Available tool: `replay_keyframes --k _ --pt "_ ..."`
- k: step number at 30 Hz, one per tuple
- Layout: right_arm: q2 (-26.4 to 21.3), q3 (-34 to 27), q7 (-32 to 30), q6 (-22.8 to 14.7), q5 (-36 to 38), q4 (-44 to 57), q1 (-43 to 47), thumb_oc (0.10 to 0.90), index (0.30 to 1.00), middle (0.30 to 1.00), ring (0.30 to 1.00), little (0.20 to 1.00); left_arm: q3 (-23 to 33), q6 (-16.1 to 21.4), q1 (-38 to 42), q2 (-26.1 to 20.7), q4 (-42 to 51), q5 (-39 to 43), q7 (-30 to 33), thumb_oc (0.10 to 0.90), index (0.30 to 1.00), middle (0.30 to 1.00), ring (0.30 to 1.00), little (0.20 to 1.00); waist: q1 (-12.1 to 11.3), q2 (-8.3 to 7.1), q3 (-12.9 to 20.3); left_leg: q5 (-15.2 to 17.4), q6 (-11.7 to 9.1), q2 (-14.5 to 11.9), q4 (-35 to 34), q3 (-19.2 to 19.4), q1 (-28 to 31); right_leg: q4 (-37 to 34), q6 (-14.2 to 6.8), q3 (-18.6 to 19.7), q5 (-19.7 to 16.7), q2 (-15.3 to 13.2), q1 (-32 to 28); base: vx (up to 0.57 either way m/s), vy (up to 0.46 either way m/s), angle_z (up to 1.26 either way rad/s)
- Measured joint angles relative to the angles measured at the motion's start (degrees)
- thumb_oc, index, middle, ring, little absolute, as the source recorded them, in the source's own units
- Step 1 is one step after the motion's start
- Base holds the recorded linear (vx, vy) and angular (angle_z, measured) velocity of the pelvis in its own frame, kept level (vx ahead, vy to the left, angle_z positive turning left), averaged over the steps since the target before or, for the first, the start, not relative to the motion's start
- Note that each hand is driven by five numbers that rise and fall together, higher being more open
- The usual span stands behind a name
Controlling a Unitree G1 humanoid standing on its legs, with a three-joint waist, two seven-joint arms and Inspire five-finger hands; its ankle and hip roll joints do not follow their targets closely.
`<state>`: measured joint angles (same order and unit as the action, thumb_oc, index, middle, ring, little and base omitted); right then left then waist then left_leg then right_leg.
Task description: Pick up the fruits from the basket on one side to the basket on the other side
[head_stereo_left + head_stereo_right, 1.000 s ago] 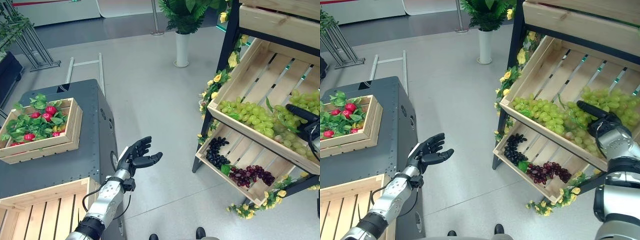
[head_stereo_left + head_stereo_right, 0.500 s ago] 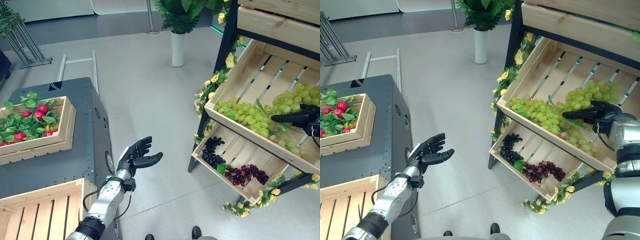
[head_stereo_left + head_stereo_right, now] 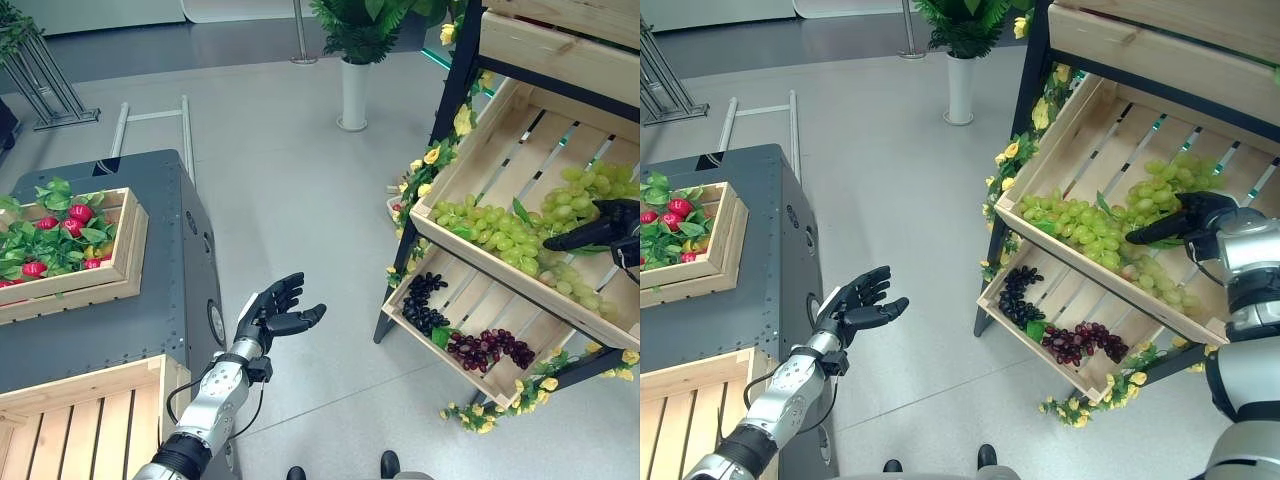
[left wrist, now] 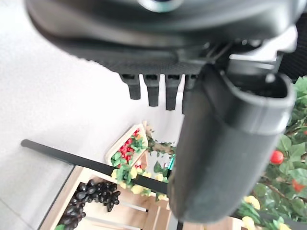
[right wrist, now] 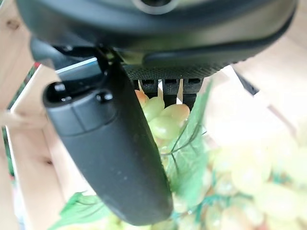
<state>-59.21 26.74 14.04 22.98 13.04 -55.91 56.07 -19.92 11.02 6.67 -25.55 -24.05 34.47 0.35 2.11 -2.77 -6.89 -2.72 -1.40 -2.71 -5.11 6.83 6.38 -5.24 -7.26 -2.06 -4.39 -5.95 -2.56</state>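
Each silver-grey arm ends in a matte black hand: the left hand (image 3: 272,314) beside the grey cabinet (image 3: 150,300), the right hand (image 3: 1192,218) opposite.

Bare floor (image 3: 300,190) lies open between the grey cabinet (image 3: 150,300) at 9 o'clock and the black-framed crate rack (image 3: 455,90) at 3 o'clock.

Head pair looking down, sharing floor, grey cabinet (image 3: 150,300) and shelf crates (image 3: 1110,150); wrist cameras up close along left hand (image 4: 225,143) and right hand (image 5: 110,143).
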Motion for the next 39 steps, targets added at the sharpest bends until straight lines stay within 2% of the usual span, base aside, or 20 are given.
replay_keyframes --k 4,11,22,30,32,34,36,39 --pt "-1.89 5.49 0.10 -0.90 -5.87 0.06 3.42 0.800 0.900 0.900 0.900 0.900 -0.01 0.00 -0.02 0.02 0.00 0.02 0.39 0.800 0.900 0.900 0.900 0.900 0.00 -0.01 0.00 0.01 0.02 0.03 0.00 0.01 -0.25 0.00 -0.01 0.01 -0.01 -0.02 0.28 -0.01 0.035 0.00" --pt "-4.52 5.67 -2.23 -1.30 -10.20 7.54 4.93 0.800 0.900 0.900 0.900 0.900 0.00 0.09 -0.04 0.12 0.01 0.05 0.44 0.800 0.900 0.900 0.900 0.900 0.39 -0.03 -0.01 0.07 0.08 0.03 0.00 0.42 -0.16 0.01 -0.06 0.34 -0.05 0.00 0.39 -0.01 0.036 -0.03" --pt "-5.81 4.95 -5.71 -2.36 -17.38 27.99 -0.17 0.800 0.900 0.900 0.900 0.900 0.15 0.12 -0.12 0.87 0.01 0.02 0.49 0.800 0.900 0.900 0.900 0.900 2.53 -0.05 0.01 0.33 0.19 0.11 0.00 1.42 -0.17 0.01 -0.16 1.38 -0.16 0.00 0.97 -0.01 0.019 -0.04" --pt "-5.87 -0.92 -5.98 -2.68 -16.82 38.58 -10.42 0.800 0.900 0.900 0.900 0.900 1.19 0.12 -0.13 2.10 0.03 -0.18 0.41 0.800 0.900 0.900 0.900 0.900 3.23 -0.10 0.02 0.52 0.28 0.12 -0.01 1.61 -0.11 0.02 -0.16 1.57 -0.16 0.02 1.03 0.00 0.000 0.00" --pt "-5.86 -4.01 -5.92 -3.04 -14.09 42.22 -14.51 0.800 0.900 0.900 0.900 0.900 1.52 0.12 -0.14 2.38 0.05 -0.48 0.41 0.800 0.900 0.900 0.900 0.900 3.22 -0.10 0.02 0.58 0.25 0.11 -0.01 1.76 -0.05 0.02 -0.16 1.73 -0.16 0.04 1.05 0.00 -0.008 -0.04" --pt "-5.85 -4.11 -5.71 -3.56 -11.67 43.25 -15.61 0.800 0.900 0.900 0.900 0.900 2.10 0.11 -0.13 2.55 0.06 -0.67 0.38 0.800 0.900 0.900 0.900 0.900 3.41 -0.13 0.02 0.60 0.23 0.11 -0.01 1.86 -0.03 0.02 -0.16 1.82 -0.16 0.04 1.08 0.00 -0.005 -0.02" --pt "-5.00 -9.11 -5.53 -4.83 -7.98 45.43 -20.61 0.800 0.900 0.900 0.900 0.900 2.92 0.11 -0.22 3.20 0.03 -0.90 0.48 0.800 0.900 0.900 0.900 0.900 3.33 -0.21 0.02 0.62 0.19 0.07 -0.01 1.88 0.01 0.02 -0.16 1.82 -0.16 0.08 1.07 0.00 0.000 0.00" --pt "-2.77 -12.06 -5.48 -6.15 -7.26 47.70 -25.48 0.800 0.900 0.900 0.900 0.900 3.07 0.09 -0.43 3.46 -0.44 -1.09 0.99 0.800 0.900 0.900 0.900 0.900 3.40 -0.36 0.01 0.64 0.18 0.08 -0.01 1.98 0.05 0.02 -0.16 1.89 -0.16 0.08 1.07 -0.01 -0.020 -0.01"
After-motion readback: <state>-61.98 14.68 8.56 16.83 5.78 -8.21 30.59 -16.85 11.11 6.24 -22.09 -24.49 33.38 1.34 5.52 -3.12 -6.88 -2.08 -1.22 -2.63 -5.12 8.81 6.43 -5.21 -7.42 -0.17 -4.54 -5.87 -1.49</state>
